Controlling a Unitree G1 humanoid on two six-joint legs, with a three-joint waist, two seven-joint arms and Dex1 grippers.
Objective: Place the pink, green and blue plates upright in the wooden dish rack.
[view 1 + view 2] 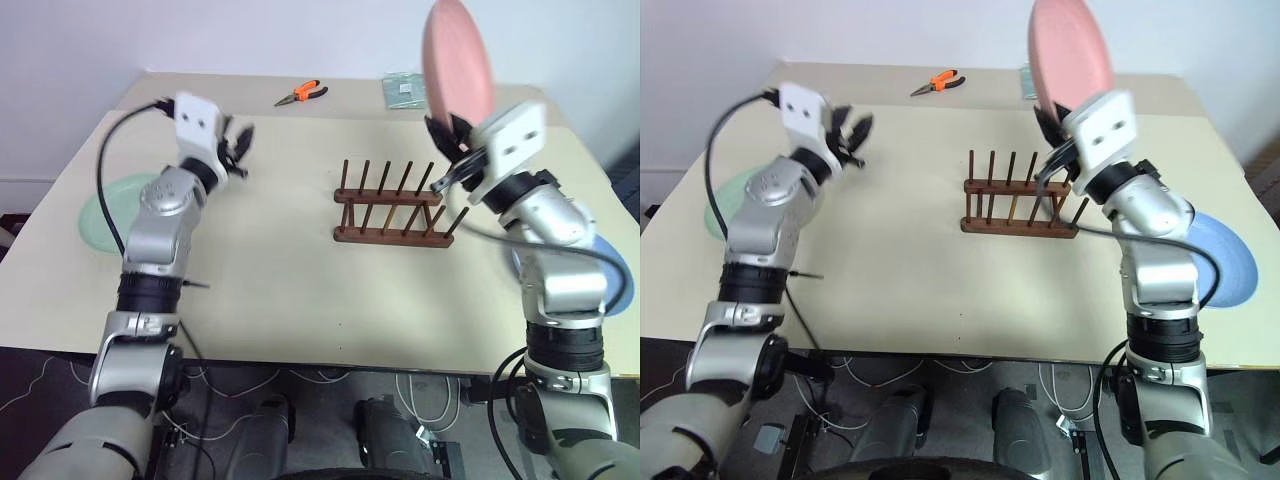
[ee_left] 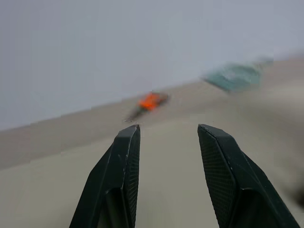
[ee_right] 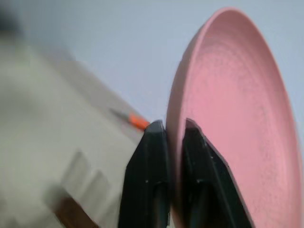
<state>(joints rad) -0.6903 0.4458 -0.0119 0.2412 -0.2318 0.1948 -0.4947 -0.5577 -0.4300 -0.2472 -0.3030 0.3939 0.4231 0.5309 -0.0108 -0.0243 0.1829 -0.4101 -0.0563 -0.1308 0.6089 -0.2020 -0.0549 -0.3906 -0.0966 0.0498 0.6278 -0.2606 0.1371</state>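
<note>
Right hand [image 1: 447,140] pinches pink plate [image 1: 457,60]; left hand [image 1: 238,145] parted; blue plate [image 1: 1228,262] half hidden.

Right end effector [image 1: 447,140] holds pink plate [image 1: 457,62] (upright) above rack [image 1: 392,206].

A: the pink plate [image 3: 237,123] looks matte with a slightly grainy face, the dish rack [image 1: 392,207] is dark wood.

B: yep, and the counter [image 1: 290,270] is smooth matte beige. Left end effector [image 2: 166,142] fingers [image 2: 223,175] are black with finely textured pads.
</note>
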